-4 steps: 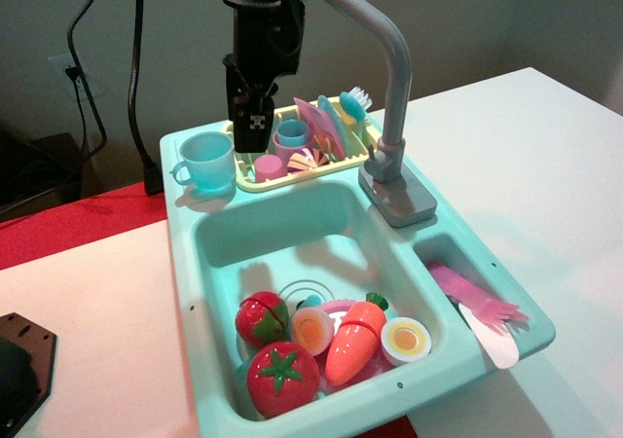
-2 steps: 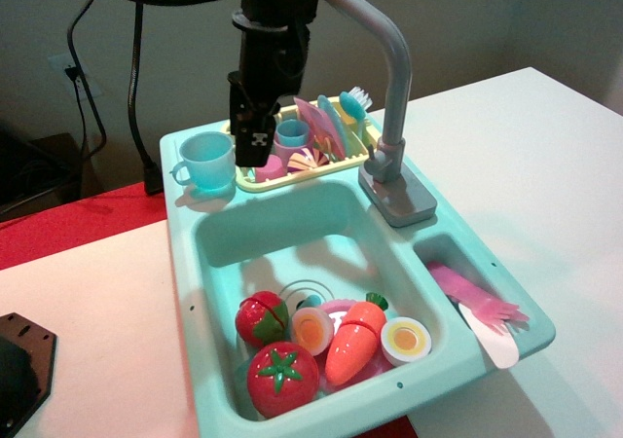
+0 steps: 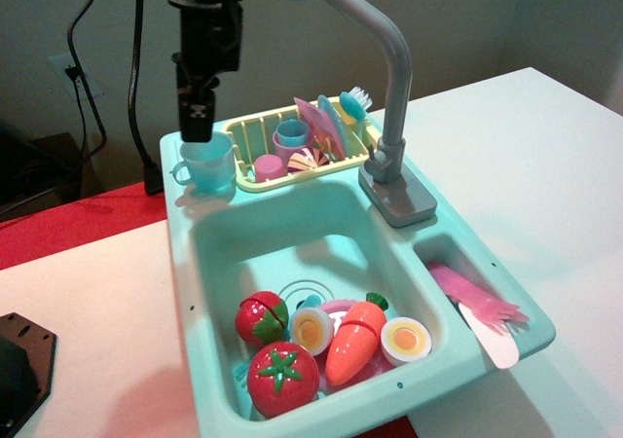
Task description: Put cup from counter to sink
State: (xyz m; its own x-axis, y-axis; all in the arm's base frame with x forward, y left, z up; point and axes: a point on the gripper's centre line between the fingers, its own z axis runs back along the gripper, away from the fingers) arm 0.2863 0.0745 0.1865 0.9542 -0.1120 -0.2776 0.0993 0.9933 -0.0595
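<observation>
In the upper left of the frame we see the pincer [image 3: 198, 131] hanging straight down over the cup [image 3: 205, 160], its dark tip right at the cup's rim. We cannot tell whether it is released or clenched: the fingers merge into one dark shape, and their ends seem to dip behind or into the cup's mouth. Contact with the rim is just as unclear.

The cup stands upright on the counter [image 3: 175, 202] at the sink unit's back left corner, handle toward the left edge, just beside the yellow dish rack [image 3: 255, 178]. So we judge the task as barely begun: nothing is lifted, and the grasp, the carry and the release into the sink [image 3: 222, 251] all remain.

The basin lies toward the lower centre, its near end crowded with toy food [image 3: 331, 341], its far end bare beside the grey faucet [image 3: 389, 88].

The arm is cut off by the top edge. The rack's contents overlap too much to sort out, and the white worktop [image 3: 526, 165] runs out of frame on the right.
</observation>
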